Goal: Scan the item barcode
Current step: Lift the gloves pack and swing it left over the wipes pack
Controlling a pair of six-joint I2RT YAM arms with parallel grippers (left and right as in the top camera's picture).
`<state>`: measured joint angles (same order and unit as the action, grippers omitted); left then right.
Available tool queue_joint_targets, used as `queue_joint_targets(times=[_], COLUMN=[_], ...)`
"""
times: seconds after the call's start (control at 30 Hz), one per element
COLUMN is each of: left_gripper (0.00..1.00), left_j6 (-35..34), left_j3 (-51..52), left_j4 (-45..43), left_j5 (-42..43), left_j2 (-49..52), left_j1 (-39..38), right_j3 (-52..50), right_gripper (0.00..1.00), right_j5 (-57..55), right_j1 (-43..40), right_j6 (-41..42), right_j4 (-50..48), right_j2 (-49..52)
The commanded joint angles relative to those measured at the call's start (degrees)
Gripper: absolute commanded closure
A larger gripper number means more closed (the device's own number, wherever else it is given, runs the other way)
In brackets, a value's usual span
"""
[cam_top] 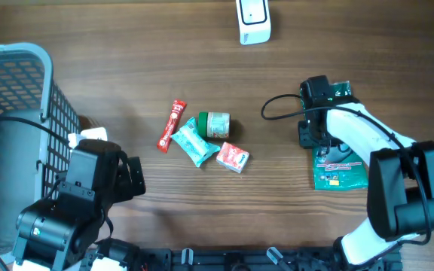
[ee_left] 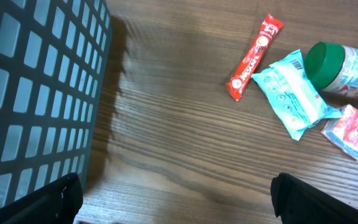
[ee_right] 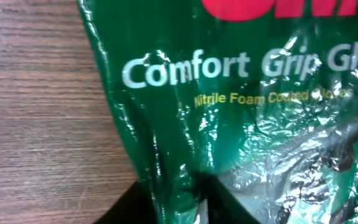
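Observation:
A green glove packet (cam_top: 339,172) reading "Comfort Grip" (ee_right: 229,93) lies on the right side of the table. My right gripper (cam_top: 324,150) sits at its left edge. In the right wrist view the two dark fingers (ee_right: 201,186) pinch a fold of the green plastic between them. A white scanner (cam_top: 253,20) stands at the table's far edge, well away from the packet. My left gripper (cam_top: 130,177) stands open near the basket with bare wood between its fingers (ee_left: 179,202).
A grey basket (cam_top: 21,75) fills the left side. Mid-table lie a red stick sachet (cam_top: 171,126), a teal wipes pack (cam_top: 194,141), a green-lidded jar (cam_top: 215,124) and a red packet (cam_top: 233,157). A black cable (cam_top: 281,105) loops beside the right arm.

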<state>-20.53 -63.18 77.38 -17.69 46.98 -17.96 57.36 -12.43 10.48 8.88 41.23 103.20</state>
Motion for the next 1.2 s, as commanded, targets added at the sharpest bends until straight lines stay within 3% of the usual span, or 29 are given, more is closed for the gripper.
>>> queue_joint_targets(times=[0.0,0.17,0.3,0.47,0.67,0.8,1.0,1.17], left_gripper=[0.00,0.00,0.00,0.00,0.00,0.00,0.00,0.00], left_j6=[-0.96,-0.94,-0.94,-0.94,-0.94,-0.96,-0.96,-0.96], left_j3=[-0.11,-0.11,-0.11,-0.11,-0.11,-0.11,-0.11,-0.11], left_j4=[-0.11,-0.11,-0.11,-0.11,-0.11,-0.11,-0.11,-0.11], left_j5=[0.28,0.28,0.28,0.28,0.28,0.28,0.28,0.28], left_j2=[0.00,0.00,0.00,0.00,0.00,0.00,0.00,0.00], left_j1=[-0.11,-0.11,-0.11,-0.11,-0.11,-0.11,-0.11,-0.11], right_j3=[-2.95,2.82,7.76,7.82,6.01,3.13,-4.02,-4.90], right_gripper=[0.95,0.95,0.95,0.96,0.95,0.96,0.96,0.95], right_j5=[10.27,33.79,49.09,74.66,93.94,99.80,97.09,94.12], right_j1=[-0.37,-0.37,-0.37,-0.37,-0.31,0.52,7.41,9.18], right_j6=[-0.13,-3.54,-7.58,-15.43,-16.39,-14.78,7.91,12.26], right_j4=[0.50,3.37,7.72,9.49,5.35,-4.35,-29.99,-32.83], right_j2=[4.81,2.08,-5.70,-13.73,-14.10,-14.05,-12.52,-8.04])
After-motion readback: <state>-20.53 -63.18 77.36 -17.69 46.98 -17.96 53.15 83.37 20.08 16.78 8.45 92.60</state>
